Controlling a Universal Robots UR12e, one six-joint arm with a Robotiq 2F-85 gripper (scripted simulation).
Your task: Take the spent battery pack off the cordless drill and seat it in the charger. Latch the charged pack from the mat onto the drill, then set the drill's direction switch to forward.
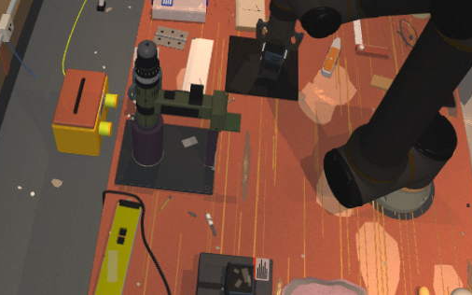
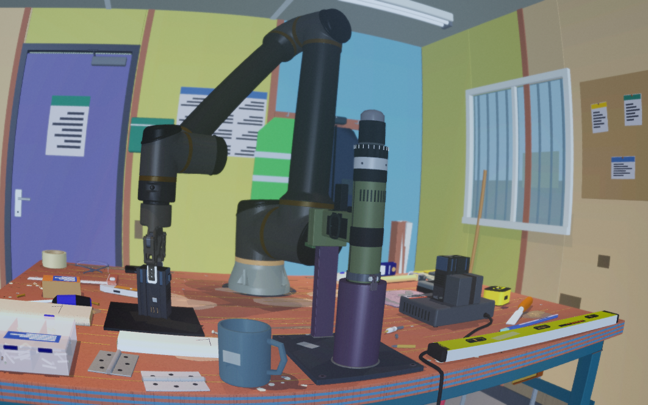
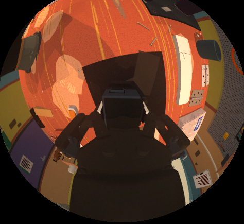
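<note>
The charged battery pack point(image 2: 154, 292) stands upright on the black mat point(image 2: 153, 319) at the bench's far left, and my gripper point(image 2: 153, 266) is closed on its top, a finger on each side as the wrist camera shows point(image 3: 123, 108). From the side camera the pack point(image 1: 272, 58) sits under the wrist. The green cordless drill point(image 2: 367, 201) stands chuck-up in a purple holder point(image 2: 359, 322) on a dark base plate, its handle foot point(image 1: 228, 120) bare. The spent pack point(image 2: 455, 282) sits in the grey charger point(image 2: 445, 305) on the right.
Behind the mat lie a tape roll point(image 2: 54, 259), a small box and a blue marker. In front of it lie a white block point(image 2: 168, 344), two hinges point(image 2: 114, 362) and a blue mug point(image 2: 246, 351). A yellow level point(image 2: 523, 336) and a cable run along the right edge.
</note>
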